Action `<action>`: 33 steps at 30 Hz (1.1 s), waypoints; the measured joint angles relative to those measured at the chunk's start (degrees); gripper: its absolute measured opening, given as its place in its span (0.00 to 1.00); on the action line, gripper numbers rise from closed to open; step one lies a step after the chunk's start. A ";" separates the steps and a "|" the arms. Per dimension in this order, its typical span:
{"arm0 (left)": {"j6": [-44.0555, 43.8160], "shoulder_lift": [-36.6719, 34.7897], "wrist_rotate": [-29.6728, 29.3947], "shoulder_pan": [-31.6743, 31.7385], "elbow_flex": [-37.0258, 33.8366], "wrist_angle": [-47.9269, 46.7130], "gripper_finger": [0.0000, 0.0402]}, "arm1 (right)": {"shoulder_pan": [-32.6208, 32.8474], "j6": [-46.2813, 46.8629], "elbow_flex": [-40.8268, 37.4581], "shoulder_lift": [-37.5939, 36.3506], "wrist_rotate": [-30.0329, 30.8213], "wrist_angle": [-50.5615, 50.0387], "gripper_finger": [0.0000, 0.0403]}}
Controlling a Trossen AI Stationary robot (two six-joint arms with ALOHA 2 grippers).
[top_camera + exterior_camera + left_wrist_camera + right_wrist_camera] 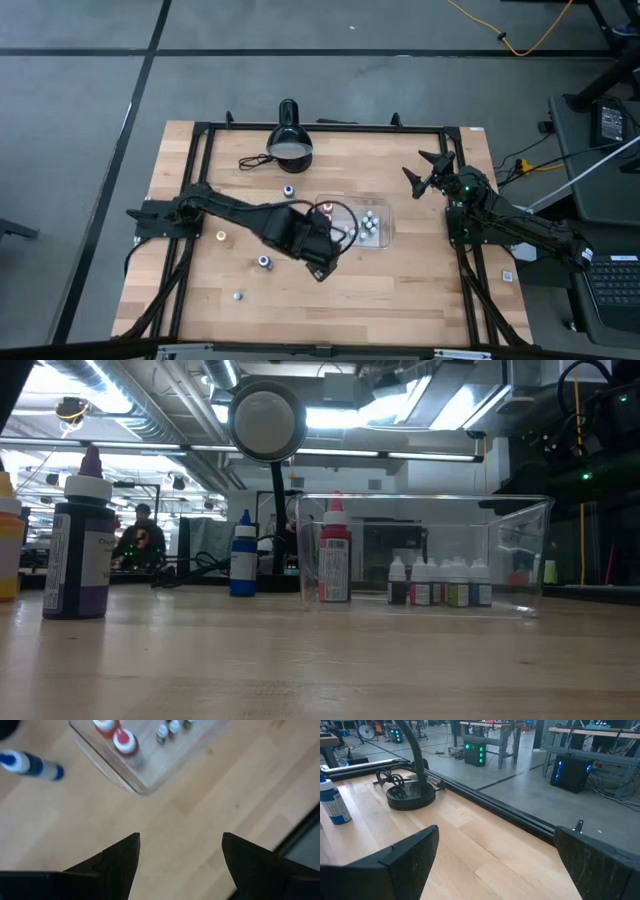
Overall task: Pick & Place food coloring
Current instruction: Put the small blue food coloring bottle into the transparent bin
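A clear tray (385, 235) sits mid-table. Inside it stand red-topped food coloring bottles (125, 742) and a row of small pale ones (440, 582). More food coloring stands upright on the bare wood: a blue bottle (288, 190), an orange one (221, 236), a purple one (80, 550) and a small one (237, 296). My left gripper (180, 840) hangs open over the wood just on the near side of the tray, pointing steeply down, with nothing between its fingers. My right gripper (425, 172) waits open at the far right.
A black dome desk lamp (288, 142) with its coiled cord stands at the far edge. A black metal frame (200, 180) runs along the table's sides. Bare wood lies toward the near edge, in front of the tray.
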 joint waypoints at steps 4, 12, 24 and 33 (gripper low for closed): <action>-2.39 -0.98 1.41 -2.85 0.01 0.00 0.68 | 0.00 -0.03 0.00 0.00 0.00 0.00 0.98; -9.83 -1.13 7.71 -11.40 0.00 0.00 0.68 | 0.00 0.04 0.00 0.00 0.00 0.00 0.98; -16.54 -6.64 8.42 -20.66 -17.16 0.03 0.68 | 0.02 -0.04 0.01 0.00 0.00 0.00 0.98; -19.77 -16.90 10.00 -23.54 -37.17 1.22 0.68 | 0.02 -0.03 0.00 0.00 0.00 0.00 0.98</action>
